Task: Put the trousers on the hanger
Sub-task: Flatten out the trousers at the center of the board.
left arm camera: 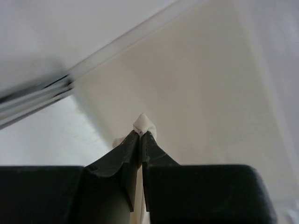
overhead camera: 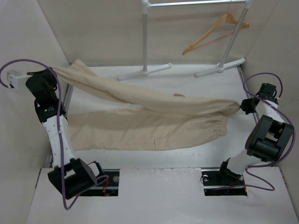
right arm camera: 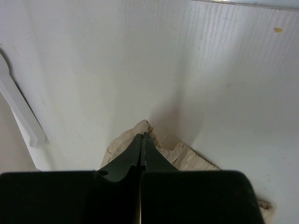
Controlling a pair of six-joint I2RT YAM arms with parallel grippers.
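Clamped tight on cloth, the left gripper (left arm camera: 141, 136) pinches a leg end and the right gripper (right arm camera: 143, 138) the waist. The trousers (overhead camera: 154, 119) span mid-frame, and the hanger (overhead camera: 216, 31) hangs upper right (well apart). Such thin pinches could slip if the cloth is pulled taut.

The jaws pinch a fold of trousers (left arm camera: 144, 124).

The beige trousers (overhead camera: 140, 128) spread sideways in front of the white rack (overhead camera: 145, 42), with the gathered waist to the right. One leg lies flat and the other is raised, stretched taut across it. The orange-tan wooden hanger (overhead camera: 212, 32) hangs tilted from the rack's top bar.
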